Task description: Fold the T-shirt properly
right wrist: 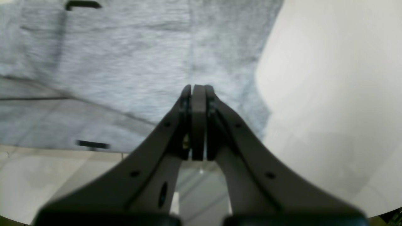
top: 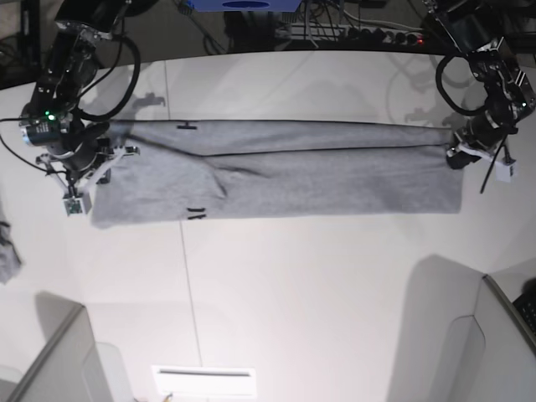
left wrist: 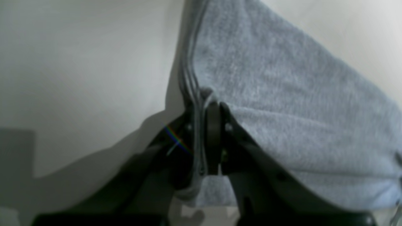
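Jaws on my left gripper (left wrist: 205,106) pinch the T-shirt (top: 285,172) at its edge, those on my right gripper (right wrist: 198,89) look pressed together over its opposite end, and beyond them the shirt lies stretched lengthwise across the white table (top: 293,285).

Both wrist views are blurred; the T-shirt (left wrist: 282,125) runs off their edges — its lettering is hidden apart from slivers.

White table (top: 293,301), seam running down the left part. Carries the grey T-shirt (top: 318,180), folded into a long band. Small grey cloth scrap (top: 7,260) at left edge.
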`<state>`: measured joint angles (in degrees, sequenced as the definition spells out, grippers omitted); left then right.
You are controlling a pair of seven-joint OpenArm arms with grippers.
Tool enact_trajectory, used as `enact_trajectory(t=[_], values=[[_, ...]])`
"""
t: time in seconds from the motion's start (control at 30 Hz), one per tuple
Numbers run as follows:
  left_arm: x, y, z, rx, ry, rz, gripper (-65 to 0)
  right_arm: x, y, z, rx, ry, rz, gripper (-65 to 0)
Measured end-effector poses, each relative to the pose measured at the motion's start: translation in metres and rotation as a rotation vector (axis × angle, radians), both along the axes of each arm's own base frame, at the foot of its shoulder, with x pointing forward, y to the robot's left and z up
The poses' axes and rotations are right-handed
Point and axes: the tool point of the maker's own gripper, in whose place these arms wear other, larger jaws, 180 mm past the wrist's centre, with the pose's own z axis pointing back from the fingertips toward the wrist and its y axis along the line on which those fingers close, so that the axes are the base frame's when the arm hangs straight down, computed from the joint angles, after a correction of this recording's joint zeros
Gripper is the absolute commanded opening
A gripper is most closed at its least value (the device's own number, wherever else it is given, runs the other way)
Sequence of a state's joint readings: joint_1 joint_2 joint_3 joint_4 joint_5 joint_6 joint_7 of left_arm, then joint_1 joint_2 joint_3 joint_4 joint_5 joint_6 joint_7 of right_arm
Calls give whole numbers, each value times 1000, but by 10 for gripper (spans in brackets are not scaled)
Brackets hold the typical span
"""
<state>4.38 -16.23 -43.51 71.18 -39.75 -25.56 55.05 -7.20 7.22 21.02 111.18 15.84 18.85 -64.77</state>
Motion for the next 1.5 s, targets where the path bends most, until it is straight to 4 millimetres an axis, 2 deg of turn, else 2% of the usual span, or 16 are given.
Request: enact_trajectory(t=[0.13, 0.2, 0.27, 0.43, 0.53, 0.7, 0.8, 0.97, 1.1, 1.27, 1.43, 1.5], values=[[-7, 26, 7, 69, 50, 18, -650, 0, 0, 0, 1, 0, 0, -650], [-9, 31, 12, 103, 62, 13, -650, 0, 0, 0, 1, 0, 0, -650], [-11, 30, 20, 138, 63, -10, -650, 0, 1, 0, 3, -2, 2, -650], [-9, 26, 59, 262, -3, -76, -650, 0, 0, 0, 1, -1, 0, -650], [-5, 18, 79, 316, -51, -113, -650, 1, 1, 1, 4, -4, 1, -650], [-5, -10, 83, 321, -73, -165, -650, 2, 1, 2, 3, -8, 2, -650], [4, -35, 84, 316, -88, -243, -650, 4, 1, 3, 1, -13, 2, -650], [6, -68, 74, 281, -84, -318, -650, 4, 0, 4, 1, -13, 2, -650], [12, -97, 76, 272, -105, -402, -650, 4, 1, 3, 2, -13, 1, -650], [18, -123, 73, 234, -95, -411, -650, 4, 1, 3, 2, -13, 2, -650], [23, -170, 73, 192, -120, -533, -650, 4, 1, 4, 3, -14, 2, -650], [26, -183, 75, 179, -134, -563, -650, 4, 1, 4, 2, -14, 2, -650]])
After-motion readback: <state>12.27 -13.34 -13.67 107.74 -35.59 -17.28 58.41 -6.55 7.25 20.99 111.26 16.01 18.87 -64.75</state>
